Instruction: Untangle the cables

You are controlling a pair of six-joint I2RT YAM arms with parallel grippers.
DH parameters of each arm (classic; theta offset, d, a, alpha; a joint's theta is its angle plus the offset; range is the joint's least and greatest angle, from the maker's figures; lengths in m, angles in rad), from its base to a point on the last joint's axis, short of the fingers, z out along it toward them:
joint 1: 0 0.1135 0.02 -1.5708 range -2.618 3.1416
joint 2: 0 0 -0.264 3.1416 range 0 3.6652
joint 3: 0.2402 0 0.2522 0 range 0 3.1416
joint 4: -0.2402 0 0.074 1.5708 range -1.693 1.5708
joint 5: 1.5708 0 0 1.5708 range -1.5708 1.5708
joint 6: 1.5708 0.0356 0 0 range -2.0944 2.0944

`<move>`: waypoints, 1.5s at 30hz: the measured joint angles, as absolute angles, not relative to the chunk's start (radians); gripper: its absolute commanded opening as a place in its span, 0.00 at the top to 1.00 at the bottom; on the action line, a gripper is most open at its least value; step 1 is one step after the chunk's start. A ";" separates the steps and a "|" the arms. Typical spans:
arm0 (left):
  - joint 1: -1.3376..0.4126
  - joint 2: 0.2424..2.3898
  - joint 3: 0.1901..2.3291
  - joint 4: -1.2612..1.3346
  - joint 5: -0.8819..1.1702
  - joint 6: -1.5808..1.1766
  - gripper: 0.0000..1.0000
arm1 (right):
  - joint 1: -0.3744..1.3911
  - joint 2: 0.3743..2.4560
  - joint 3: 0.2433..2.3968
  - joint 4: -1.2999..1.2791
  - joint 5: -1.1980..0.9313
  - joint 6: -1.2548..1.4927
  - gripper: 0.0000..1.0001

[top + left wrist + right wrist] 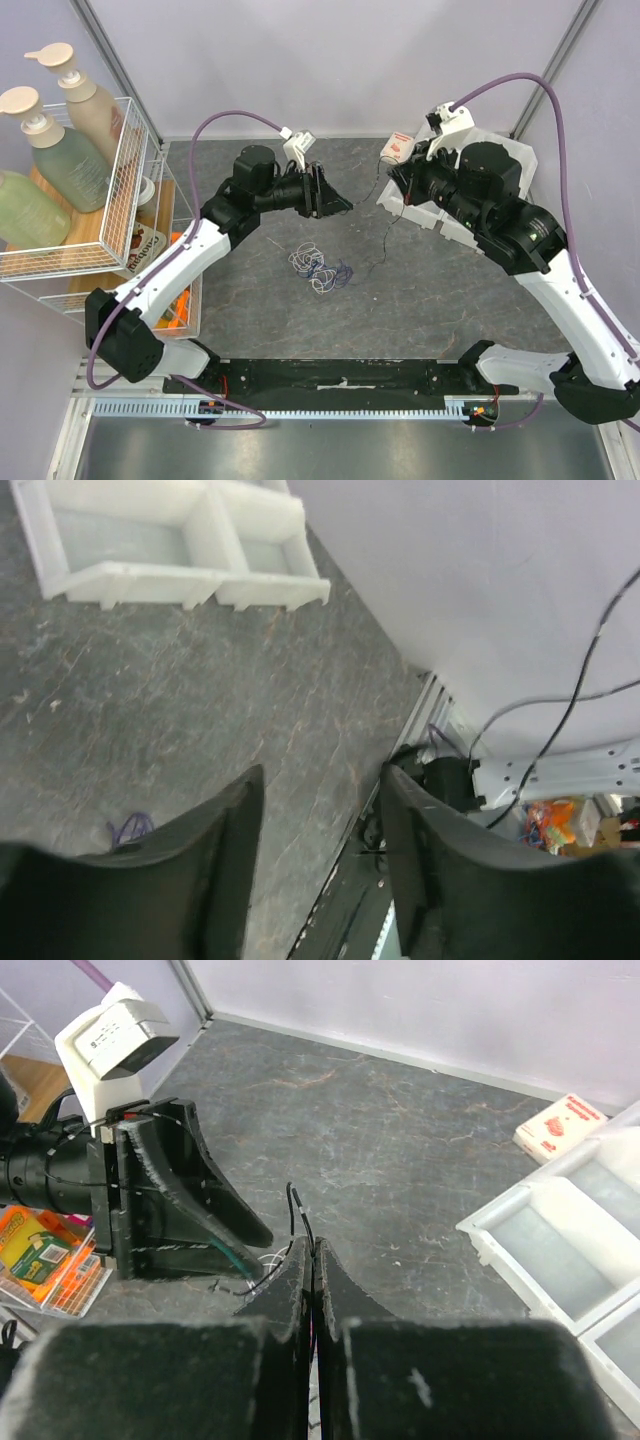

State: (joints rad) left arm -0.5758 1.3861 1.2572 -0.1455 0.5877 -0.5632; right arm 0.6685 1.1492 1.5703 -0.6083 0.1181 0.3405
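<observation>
Cables (pixel 318 268) in thin curly loops; right gripper (pixel 313 1246) tight on black strand (pixel 299 1217), left gripper (pixel 322 775) agape.

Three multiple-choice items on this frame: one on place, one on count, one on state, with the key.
1. Where does the cable pile lie?
A. on the table between the arms
B. inside a drawer
C. on the floor

2. How many pump bottles stand in the wire basket?
A. one
B. three
C. five

3. The right tool is:
A. wide open
B. shut on a black cable
C. out of view

Key: 1 A, its curls rest on the dark table; 2 B, three bottles show; 3 B, it is pressed shut around the cable's end.
</observation>
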 measured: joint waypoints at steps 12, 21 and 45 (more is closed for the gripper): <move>-0.567 1.048 1.002 -0.047 0.377 -0.493 0.33 | 0.669 1.104 1.571 -0.696 0.161 0.340 1.00; -0.566 1.092 0.996 -0.080 0.160 -0.528 0.28 | 0.669 1.098 1.623 -0.728 0.209 0.337 1.00; -0.728 1.237 1.206 0.129 0.401 -0.319 0.09 | 0.669 1.141 1.657 -0.751 0.190 0.340 1.00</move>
State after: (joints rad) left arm -0.7277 1.2373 1.2057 0.1291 0.4011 -0.3195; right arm 0.6685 1.1408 1.6566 -0.7506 0.1902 0.3405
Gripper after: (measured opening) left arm 0.866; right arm 0.010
